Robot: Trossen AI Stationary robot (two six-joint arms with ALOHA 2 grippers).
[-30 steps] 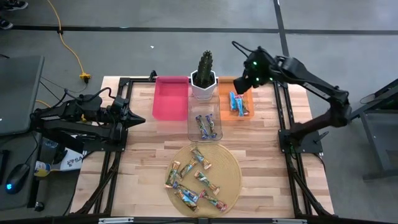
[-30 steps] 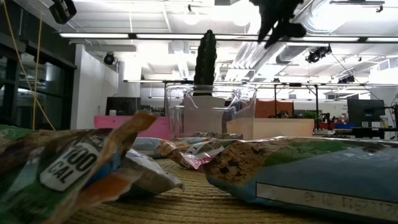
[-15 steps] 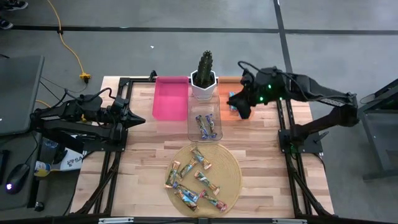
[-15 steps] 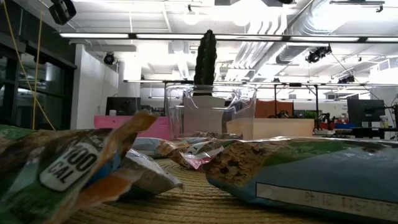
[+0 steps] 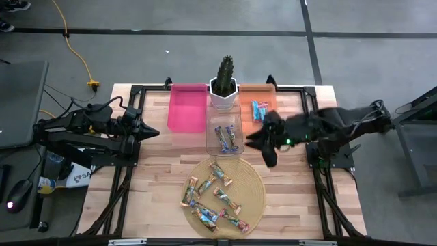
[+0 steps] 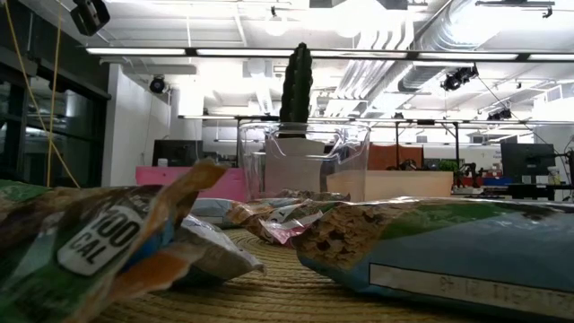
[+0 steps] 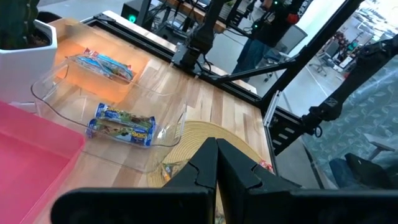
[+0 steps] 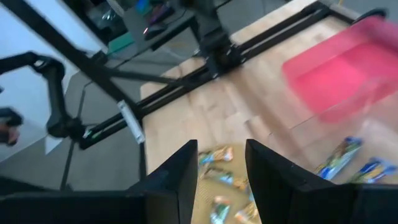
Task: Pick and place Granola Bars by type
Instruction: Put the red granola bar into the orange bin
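Most of the job is left, we judge: roughly seven granola bars [image 5: 213,195] lie piled on the round woven mat [image 5: 254,179], while only a couple sit in the clear bin [image 5: 224,139], blue ones in the orange bin [image 5: 258,111], and the pink bin [image 5: 187,107] holds none. We see the right gripper [image 5: 268,152] between orange bin and mat, fingers parted with nothing held; left gripper [image 5: 151,130] parked closed at the table's left edge.
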